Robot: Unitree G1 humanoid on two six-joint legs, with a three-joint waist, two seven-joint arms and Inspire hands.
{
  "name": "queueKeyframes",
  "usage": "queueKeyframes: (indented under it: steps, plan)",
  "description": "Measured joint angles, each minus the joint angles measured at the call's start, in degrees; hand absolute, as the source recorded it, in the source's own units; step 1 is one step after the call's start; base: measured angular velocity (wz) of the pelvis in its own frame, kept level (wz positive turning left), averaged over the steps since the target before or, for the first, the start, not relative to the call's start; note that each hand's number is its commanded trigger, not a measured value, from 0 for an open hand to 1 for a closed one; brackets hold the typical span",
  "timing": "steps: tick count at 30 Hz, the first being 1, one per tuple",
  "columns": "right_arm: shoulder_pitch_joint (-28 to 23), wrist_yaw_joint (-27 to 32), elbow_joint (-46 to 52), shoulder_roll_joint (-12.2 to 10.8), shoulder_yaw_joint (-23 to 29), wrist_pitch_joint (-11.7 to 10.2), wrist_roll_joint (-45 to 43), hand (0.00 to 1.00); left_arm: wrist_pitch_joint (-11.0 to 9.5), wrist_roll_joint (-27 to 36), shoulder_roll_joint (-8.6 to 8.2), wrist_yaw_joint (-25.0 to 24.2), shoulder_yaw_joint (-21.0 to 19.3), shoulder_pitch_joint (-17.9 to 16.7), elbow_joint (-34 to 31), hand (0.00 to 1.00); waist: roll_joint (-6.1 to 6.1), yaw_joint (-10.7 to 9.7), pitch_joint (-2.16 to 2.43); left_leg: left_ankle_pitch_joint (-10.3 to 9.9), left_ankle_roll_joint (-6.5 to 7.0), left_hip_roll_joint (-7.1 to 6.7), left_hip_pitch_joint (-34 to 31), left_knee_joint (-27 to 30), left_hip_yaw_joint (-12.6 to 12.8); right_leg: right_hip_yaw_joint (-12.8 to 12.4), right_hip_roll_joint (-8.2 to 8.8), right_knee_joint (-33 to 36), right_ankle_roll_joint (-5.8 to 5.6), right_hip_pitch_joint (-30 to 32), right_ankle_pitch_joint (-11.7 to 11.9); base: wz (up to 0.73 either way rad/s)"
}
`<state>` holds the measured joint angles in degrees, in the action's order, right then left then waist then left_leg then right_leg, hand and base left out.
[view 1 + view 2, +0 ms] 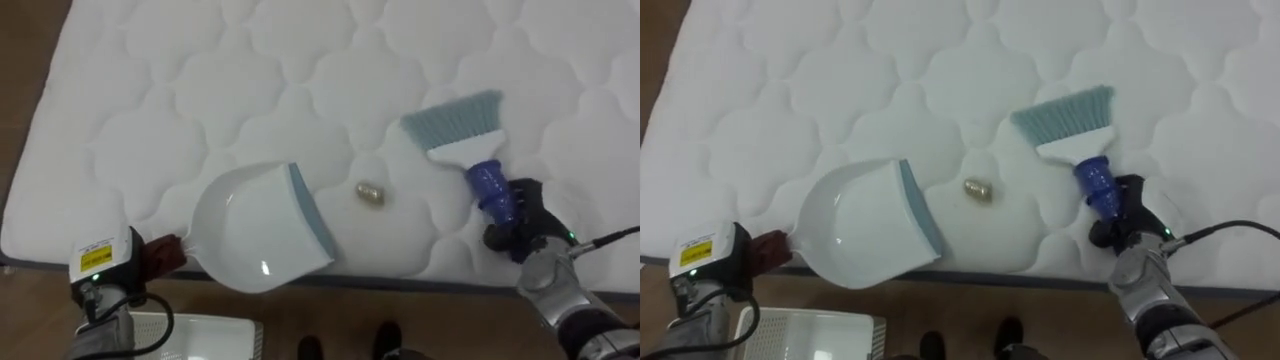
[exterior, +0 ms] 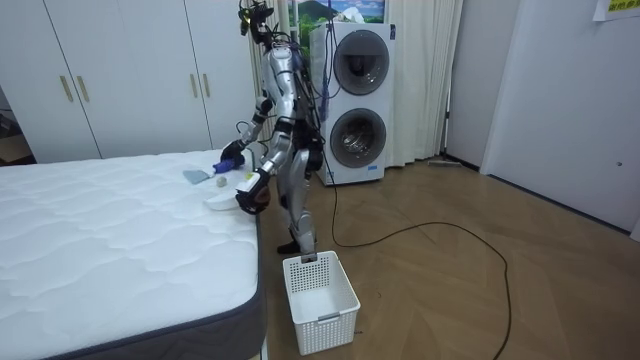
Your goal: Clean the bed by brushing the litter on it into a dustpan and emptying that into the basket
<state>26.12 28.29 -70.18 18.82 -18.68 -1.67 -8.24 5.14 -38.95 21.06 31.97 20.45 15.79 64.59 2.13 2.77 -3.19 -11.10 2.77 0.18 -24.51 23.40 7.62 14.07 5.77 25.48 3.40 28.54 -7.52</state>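
A small brownish scrap (image 1: 371, 194) lies on the white quilted mattress (image 1: 200, 80) near its front edge. To its left sits a white dustpan (image 1: 255, 228) with a blue-grey lip facing the scrap. My left hand (image 1: 158, 252) is curled on the dustpan's dark handle beyond the mattress edge. To the scrap's right a brush (image 1: 458, 125) with blue-grey bristles and a white head rests on the mattress. My right hand (image 1: 517, 225) is closing on the brush's blue handle. The scrap lies apart from both tools.
I stand at the bed's side (image 2: 100, 230). A white slatted basket (image 2: 320, 291) stands on the wooden floor by my feet, and its rim (image 1: 200, 335) lies below the dustpan. Two stacked washing machines (image 2: 358, 95) are behind me.
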Motion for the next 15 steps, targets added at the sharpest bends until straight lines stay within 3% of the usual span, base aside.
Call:
queueKeyframes:
  steps: [4, 15]
  plan:
    - [-0.3, -1.0, -2.4, 0.1, 0.2, 1.2, 1.4, 1.00, 0.2, -0.1, 0.00, -0.5, 0.0, 0.0, -0.5, 1.00, -0.14, 0.5, 0.08, 0.0, 0.00, 0.00, 0.0, -0.1, 0.1, 0.0, 0.01, 0.1, -0.05, 0.1, 0.0, 0.00]
    - [-0.5, -3.6, -4.9, 0.2, 0.3, 1.8, 12.4, 1.00, 0.8, -0.4, 0.02, -1.3, 0.0, 0.4, -0.5, 1.00, -0.50, 0.6, 0.48, 0.0, 0.01, 0.02, 0.1, 0.3, 0.4, -0.4, 0.09, 0.3, -0.04, 0.1, 0.0, -0.01]
